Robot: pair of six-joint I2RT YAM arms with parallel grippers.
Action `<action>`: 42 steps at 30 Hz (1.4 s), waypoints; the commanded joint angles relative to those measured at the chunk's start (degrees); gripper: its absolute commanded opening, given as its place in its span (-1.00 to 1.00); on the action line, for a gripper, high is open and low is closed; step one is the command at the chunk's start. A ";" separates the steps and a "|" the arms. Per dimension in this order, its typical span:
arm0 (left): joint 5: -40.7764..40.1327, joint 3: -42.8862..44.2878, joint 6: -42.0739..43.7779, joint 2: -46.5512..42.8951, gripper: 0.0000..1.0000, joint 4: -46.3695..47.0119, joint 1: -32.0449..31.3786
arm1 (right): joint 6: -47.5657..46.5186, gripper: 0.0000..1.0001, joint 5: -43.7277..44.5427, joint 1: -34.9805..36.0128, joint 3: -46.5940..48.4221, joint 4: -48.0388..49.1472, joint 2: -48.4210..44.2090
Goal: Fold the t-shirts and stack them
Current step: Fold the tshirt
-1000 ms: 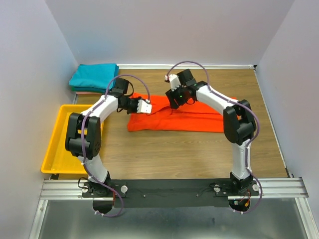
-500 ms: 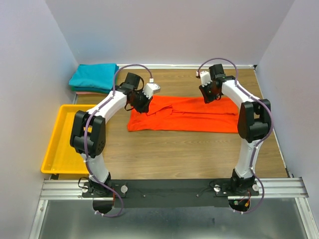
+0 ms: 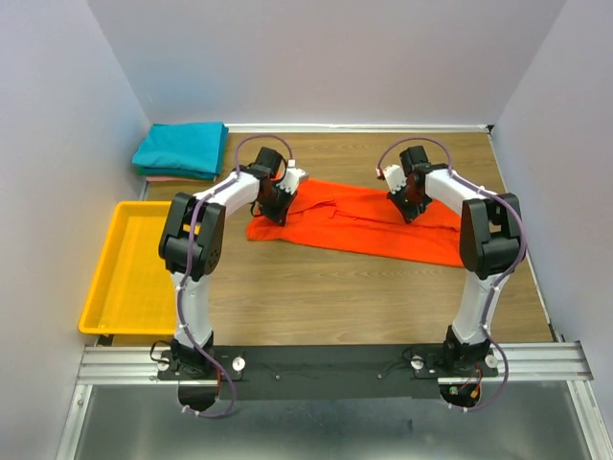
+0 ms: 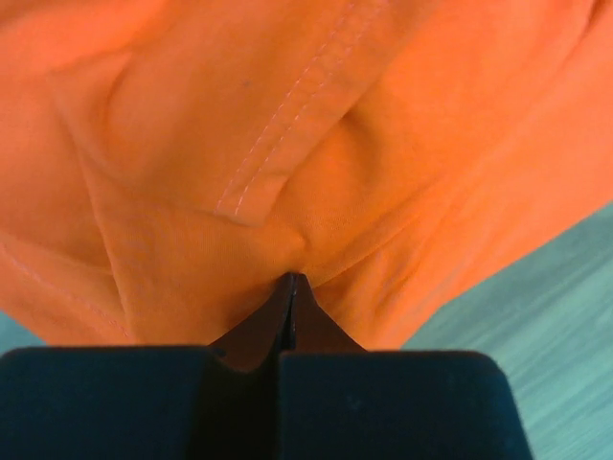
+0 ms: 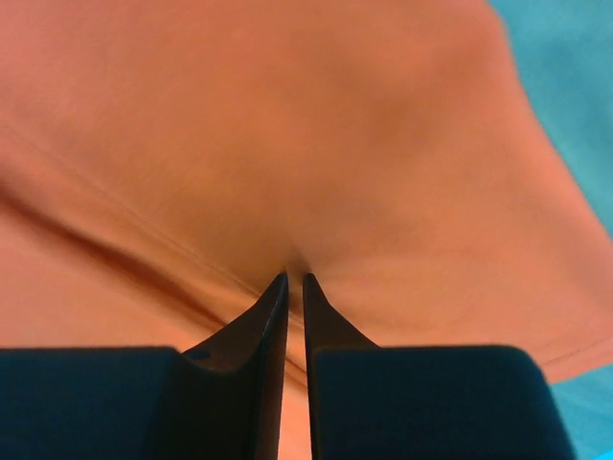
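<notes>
Since a second earlier, your right arm had shifted along the orange-red t-shirt (image 3: pixel 364 228), which now lay askew mid-table (image 3: pixel 316 297). Your left gripper (image 3: pixel 272 209) was clamped tight on a fold there. Your right gripper (image 3: pixel 410 207), fingertips a slit apart, only rested on the cloth.
</notes>
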 commanded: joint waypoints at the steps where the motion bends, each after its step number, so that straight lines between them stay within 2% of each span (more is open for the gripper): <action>1: -9.31 5.61 3.29 9.59 -1.00 -0.28 1.07 | -0.52 -0.65 -1.61 0.63 -6.91 -6.74 -2.04; 2: -10.19 8.50 4.26 11.44 -1.00 -2.02 1.42 | -0.16 -0.65 -3.27 1.25 -8.14 -7.18 -3.28; 5: -13.78 25.44 6.98 19.78 -1.00 -5.19 2.04 | 2.03 -0.65 -8.36 6.34 -12.97 -9.11 -8.89; 6: -15.89 37.68 8.47 25.46 -1.00 -8.42 2.12 | 3.52 -0.64 -10.30 10.53 -14.90 -10.51 -10.40; 8: -16.69 51.70 9.97 31.38 -1.00 -12.04 2.12 | 5.63 -0.60 -17.85 14.59 -15.10 -12.01 -14.88; 9: -17.13 62.56 10.68 35.58 -1.00 -13.10 2.12 | 7.03 -0.58 -20.57 15.83 -13.53 -13.23 -15.85; 10: -16.96 65.37 11.73 35.71 -1.00 -12.77 2.12 | 6.78 -0.56 -23.91 16.28 -12.82 -15.86 -15.86; 11: -16.70 65.74 12.00 34.06 -1.00 -11.11 2.12 | 6.78 -0.56 -23.16 15.85 -12.72 -16.06 -16.21; 13: -16.17 55.25 12.00 28.19 -1.00 -5.76 2.12 | 4.86 -0.55 -21.57 13.40 -12.98 -15.53 -17.35; 14: -15.56 50.42 11.83 21.54 -1.00 0.10 2.04 | 4.50 -0.54 -21.74 12.69 -12.29 -15.36 -17.88; 16: -12.59 39.54 11.13 16.23 -0.99 4.35 1.78 | 3.97 -0.51 -22.10 11.19 -10.19 -15.18 -17.62; 18: -9.25 34.58 9.90 12.18 -0.95 3.85 1.42 | 2.75 -0.52 -21.83 11.19 -9.30 -15.01 -16.14; 22: -5.37 33.85 4.81 13.12 -1.00 -3.95 0.63 | 2.21 -0.56 -21.22 11.10 -9.12 -12.90 -12.36; 28: -0.53 29.28 -0.47 15.93 -1.00 -4.41 0.37 | 1.95 -0.60 -20.60 11.10 -11.66 -10.00 -8.83; 32: -0.26 31.73 -0.57 19.79 -1.00 -5.73 0.37 | 3.70 -0.60 -23.93 11.54 -13.86 -8.77 -8.04; 37: -1.32 40.07 0.13 27.53 -1.00 -8.37 0.02 | 8.27 -0.59 -28.94 15.13 -17.37 -5.43 -7.69; 40: -1.58 51.30 1.89 33.94 -1.00 -11.17 0.02 | 11.70 -0.55 -33.77 17.59 -18.26 -3.58 -7.51; 42: -1.32 58.16 3.56 38.32 -1.00 -13.63 0.02 | 12.40 -0.44 -39.74 18.66 -16.69 -3.05 -7.51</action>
